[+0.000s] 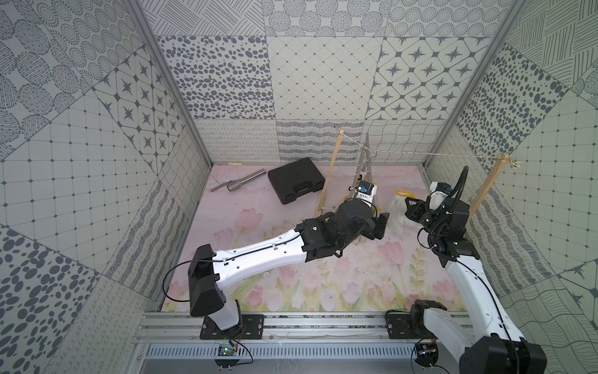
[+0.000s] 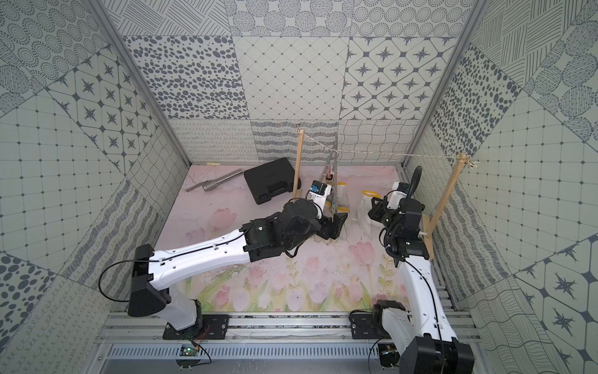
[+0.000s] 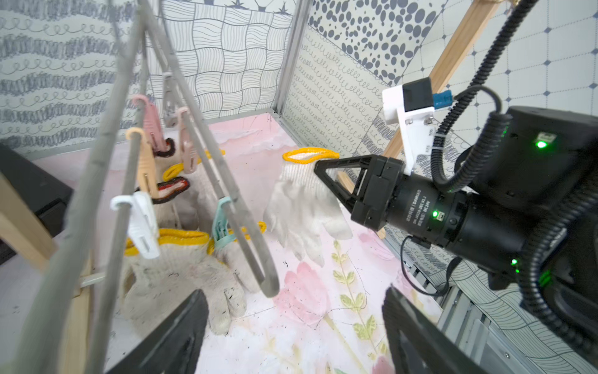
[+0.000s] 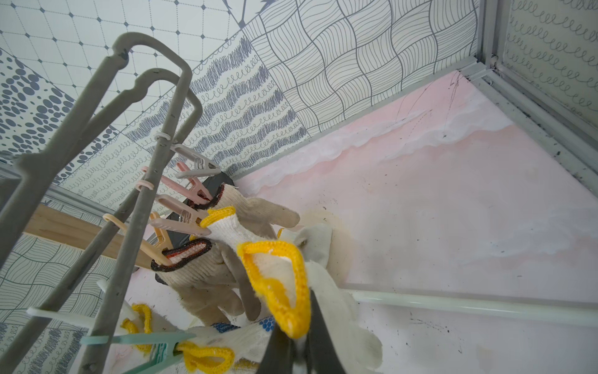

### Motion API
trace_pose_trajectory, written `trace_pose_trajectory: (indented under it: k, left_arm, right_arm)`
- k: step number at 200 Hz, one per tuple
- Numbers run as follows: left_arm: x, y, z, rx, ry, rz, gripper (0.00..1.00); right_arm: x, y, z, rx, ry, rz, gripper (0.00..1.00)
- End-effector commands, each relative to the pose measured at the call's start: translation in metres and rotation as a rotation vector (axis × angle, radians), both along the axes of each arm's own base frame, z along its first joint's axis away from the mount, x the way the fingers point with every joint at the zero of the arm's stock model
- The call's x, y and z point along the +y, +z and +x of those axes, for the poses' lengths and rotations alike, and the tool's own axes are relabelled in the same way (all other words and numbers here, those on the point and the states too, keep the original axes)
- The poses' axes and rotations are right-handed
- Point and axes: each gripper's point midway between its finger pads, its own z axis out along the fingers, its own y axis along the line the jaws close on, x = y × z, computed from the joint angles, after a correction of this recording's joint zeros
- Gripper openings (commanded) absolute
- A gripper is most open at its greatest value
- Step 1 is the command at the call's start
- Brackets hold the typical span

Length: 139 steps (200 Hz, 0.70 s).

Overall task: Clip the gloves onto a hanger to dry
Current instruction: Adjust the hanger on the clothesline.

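The grey hanger (image 3: 270, 285) hangs by its hook from the string, seen in both top views (image 1: 365, 162). Several gloves hang from its pastel pegs, among them a dirty cream glove (image 3: 181, 278) under a white peg (image 3: 142, 226). My right gripper (image 4: 296, 336) is shut on the yellow-edged cuff of a clean white glove (image 4: 275, 275), holding it up just right of the hanger (image 4: 174, 107). The left wrist view shows that glove (image 3: 301, 207) dangling from the right gripper (image 3: 320, 166). My left gripper (image 3: 294, 291) is open and empty, low beside the hanger's lower end.
Two wooden posts (image 1: 330, 175) (image 1: 485, 191) carry the string (image 1: 420, 154). A black case (image 1: 296, 183) and a metal tube (image 1: 241, 181) lie at the back left of the floral mat. A white rod (image 4: 469, 307) lies on the floor by the right post.
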Motion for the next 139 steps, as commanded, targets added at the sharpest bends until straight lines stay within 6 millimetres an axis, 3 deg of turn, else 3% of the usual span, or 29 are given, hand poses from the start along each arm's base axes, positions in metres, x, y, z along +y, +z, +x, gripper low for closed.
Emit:
trace_pose_trajectory:
  k: [1,18,44,78,91,139]
  left_arm:
    - [0.044,0.007,-0.005,-0.024,0.07,-0.025,0.83]
    - [0.039,0.013,-0.017,-0.051,-0.023,-0.008,0.8]
    - [0.016,0.027,-0.033,-0.015,-0.154,-0.033,0.72]
    - [-0.037,0.057,-0.053,0.041,-0.349,-0.199,0.39]
    - [-0.061,0.058,-0.046,0.074,-0.345,-0.205,0.32]
    - [-0.146,0.061,0.009,0.065,-0.215,-0.202,0.31]
  right_arm:
    - [0.005,0.013,0.001,-0.06,0.03,0.018,0.08]
    - [0.007,0.013,0.002,-0.07,0.036,0.033,0.07]
    - [0.008,0.014,0.002,-0.072,0.041,0.042,0.07]
    - [0.007,0.018,0.0,-0.081,0.035,0.037,0.07]
    - [0.005,0.019,0.0,-0.079,0.027,0.034,0.07]
    - [-0.002,0.014,0.004,-0.054,-0.01,0.041,0.08]
